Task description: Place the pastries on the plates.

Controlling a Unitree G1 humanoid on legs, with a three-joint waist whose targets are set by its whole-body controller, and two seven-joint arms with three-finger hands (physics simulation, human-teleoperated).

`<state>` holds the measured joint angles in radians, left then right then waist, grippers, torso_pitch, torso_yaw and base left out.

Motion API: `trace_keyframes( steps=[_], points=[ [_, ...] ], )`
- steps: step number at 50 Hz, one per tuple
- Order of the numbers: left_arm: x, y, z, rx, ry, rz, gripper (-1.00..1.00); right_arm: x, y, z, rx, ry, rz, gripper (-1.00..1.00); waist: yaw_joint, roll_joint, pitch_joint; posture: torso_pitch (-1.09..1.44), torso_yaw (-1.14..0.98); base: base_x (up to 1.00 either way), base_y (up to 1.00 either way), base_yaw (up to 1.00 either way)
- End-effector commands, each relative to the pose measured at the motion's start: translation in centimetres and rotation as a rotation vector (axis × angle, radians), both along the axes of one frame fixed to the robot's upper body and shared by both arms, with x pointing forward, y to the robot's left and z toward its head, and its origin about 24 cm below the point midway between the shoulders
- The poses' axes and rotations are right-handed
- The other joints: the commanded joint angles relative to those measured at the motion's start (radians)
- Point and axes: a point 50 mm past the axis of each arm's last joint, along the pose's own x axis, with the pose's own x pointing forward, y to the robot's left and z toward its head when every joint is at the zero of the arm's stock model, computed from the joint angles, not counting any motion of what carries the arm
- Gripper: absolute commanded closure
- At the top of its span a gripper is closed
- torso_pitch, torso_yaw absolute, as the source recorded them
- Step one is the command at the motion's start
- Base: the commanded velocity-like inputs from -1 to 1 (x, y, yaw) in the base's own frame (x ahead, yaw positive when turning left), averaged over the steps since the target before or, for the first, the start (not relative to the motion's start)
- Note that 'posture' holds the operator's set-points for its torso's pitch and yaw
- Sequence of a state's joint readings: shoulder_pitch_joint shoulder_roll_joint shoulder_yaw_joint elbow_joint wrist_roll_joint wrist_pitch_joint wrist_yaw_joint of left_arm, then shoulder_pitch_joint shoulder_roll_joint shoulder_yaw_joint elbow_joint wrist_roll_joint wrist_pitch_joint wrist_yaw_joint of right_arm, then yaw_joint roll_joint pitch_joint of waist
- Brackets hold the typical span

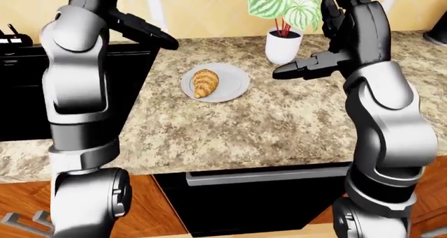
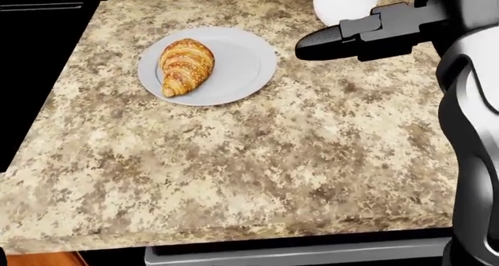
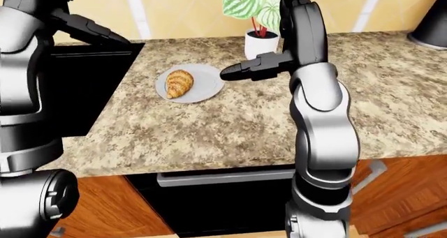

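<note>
Croissant lies on left half of round white plate, near counter's far left corner. Left hand raised off plate, fingers extended, empty. Right hand fingers straight, empty, beside white plant pot.

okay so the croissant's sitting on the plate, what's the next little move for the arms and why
Probably draw both hands further clear of the counter. The croissant lies fully on the plate, touched by neither hand. The left hand is raised above the counter's left edge, and the right hand hovers open just right of the plate, near the white plant pot. No other pastry or plate shows, so nothing else is visibly left here.
</note>
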<state>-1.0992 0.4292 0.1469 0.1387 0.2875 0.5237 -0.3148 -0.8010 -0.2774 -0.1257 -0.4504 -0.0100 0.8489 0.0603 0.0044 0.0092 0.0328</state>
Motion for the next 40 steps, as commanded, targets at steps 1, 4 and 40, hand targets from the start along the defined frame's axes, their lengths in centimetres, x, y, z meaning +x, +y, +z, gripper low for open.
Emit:
trace_keyframes(
  steps=[1, 4, 40],
  points=[
    [-1.3, 0.0, 1.5, -0.007, -0.046, -0.003, -1.0, -0.8, -0.1, 1.5, -0.003, -0.089, -0.007, -1.0, -0.002, -0.001, -0.025, 0.0, 0.0, -0.23, 0.0, 0.0],
    [-2.2, 0.2, 1.2, -0.028, -0.067, -0.012, -1.0, -0.9, -0.1, 1.2, -0.004, -0.087, -0.007, -1.0, -0.003, 0.004, -0.022, 0.0, 0.0, -0.22, 0.0, 0.0],
    [-5.9, 2.0, -4.9, -0.178, -0.132, 0.064, -1.0, -1.0, 1.0, -1.5, 0.018, -0.089, 0.042, -1.0, -0.036, -0.016, 0.002, 0.0, 0.0, -0.02, 0.32, 0.0]
  ],
)
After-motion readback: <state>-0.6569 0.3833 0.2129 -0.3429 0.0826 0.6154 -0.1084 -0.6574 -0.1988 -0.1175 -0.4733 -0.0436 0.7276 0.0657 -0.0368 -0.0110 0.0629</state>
